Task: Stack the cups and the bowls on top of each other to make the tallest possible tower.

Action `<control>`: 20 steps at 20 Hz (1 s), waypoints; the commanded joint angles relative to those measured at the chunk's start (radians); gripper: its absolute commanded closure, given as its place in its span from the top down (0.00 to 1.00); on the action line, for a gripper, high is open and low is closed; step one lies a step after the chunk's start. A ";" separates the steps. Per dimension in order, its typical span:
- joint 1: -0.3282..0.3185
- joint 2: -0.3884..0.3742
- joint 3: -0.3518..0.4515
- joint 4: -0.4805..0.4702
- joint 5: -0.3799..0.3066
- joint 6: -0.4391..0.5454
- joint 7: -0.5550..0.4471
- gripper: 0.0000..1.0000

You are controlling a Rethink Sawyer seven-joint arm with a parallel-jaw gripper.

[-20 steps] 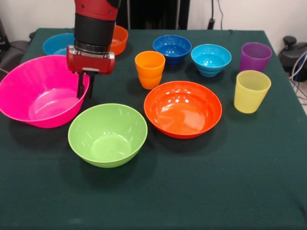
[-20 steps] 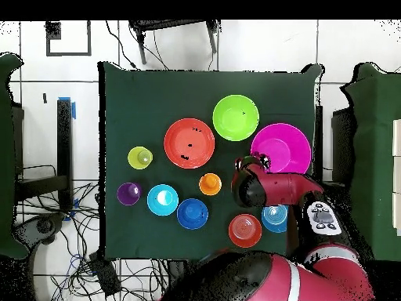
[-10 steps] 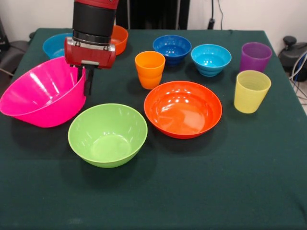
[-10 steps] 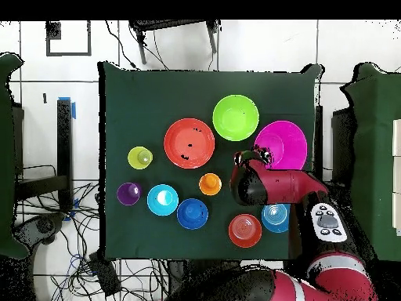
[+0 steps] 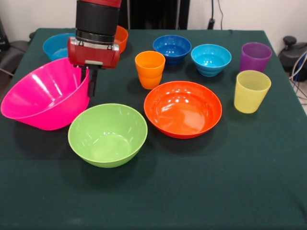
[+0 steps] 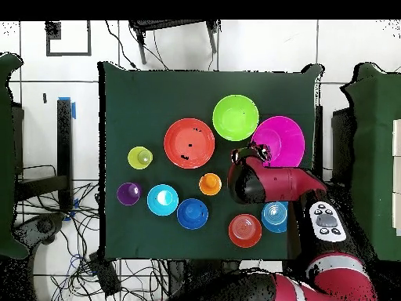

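Pink bowl (image 5: 45, 98) is up off the cloth now, where a second ago it sat flat at the table's left; it has tipped steeply, its mouth facing up and to the left, its axis leaning well off vertical. The gripper (image 5: 87, 81) pinches its right rim, one finger inside and one outside. Looks like the carry toward the lime green bowl (image 5: 107, 134), just beside it, has begun; the tower isn't started, and the orange bowl (image 5: 183, 109) sits untouched
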 commanded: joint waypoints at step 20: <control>-0.010 -0.088 0.112 0.101 -0.023 0.142 0.006 0.00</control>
